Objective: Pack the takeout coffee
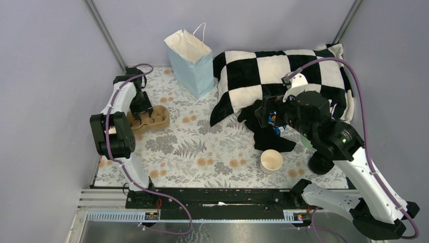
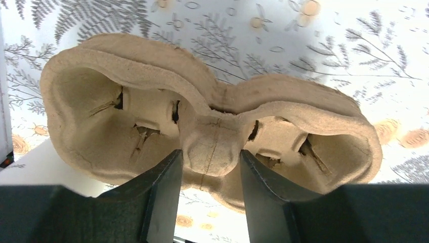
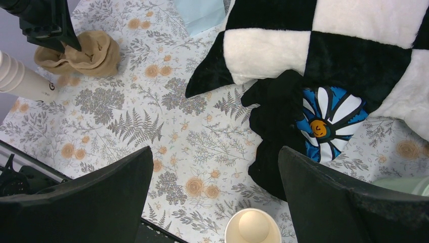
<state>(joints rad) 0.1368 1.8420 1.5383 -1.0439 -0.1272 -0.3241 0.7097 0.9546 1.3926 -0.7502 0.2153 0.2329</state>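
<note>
The left pincer (image 2: 210, 154) stands at a middling width, its two black fingers (image 2: 162, 197) on either side of the centre ridge of a brown pulp two-cup carrier (image 2: 81, 111). It is releasing the carrier there. One empty well opens on each side of the fingers. Under the carrier lies the fern-and-flower tablecloth (image 1: 202, 147). Whether the carrier rests on the cloth or is raised off it cannot be told.

The right pincer (image 3: 215, 152) is spread wide and holds nothing, hanging above the cloth. Below it, between the two fingers and towards the near edge of the table, stands the takeout coffee cup (image 3: 253, 227). It is cream-white, upright, lidless, and touched by neither finger. Just beyond the right-hand finger lies a black cloth with a blue and white daisy print (image 3: 321, 124). Past that is a black-and-white checked plush cushion (image 3: 313, 45).

A pale blue paper bag (image 1: 189, 61) stands farther off, near the back wall. Well away on the far side of the cloth, by the carrier, a stack of nested cream cups (image 3: 17, 78) lies beside the left arm.
</note>
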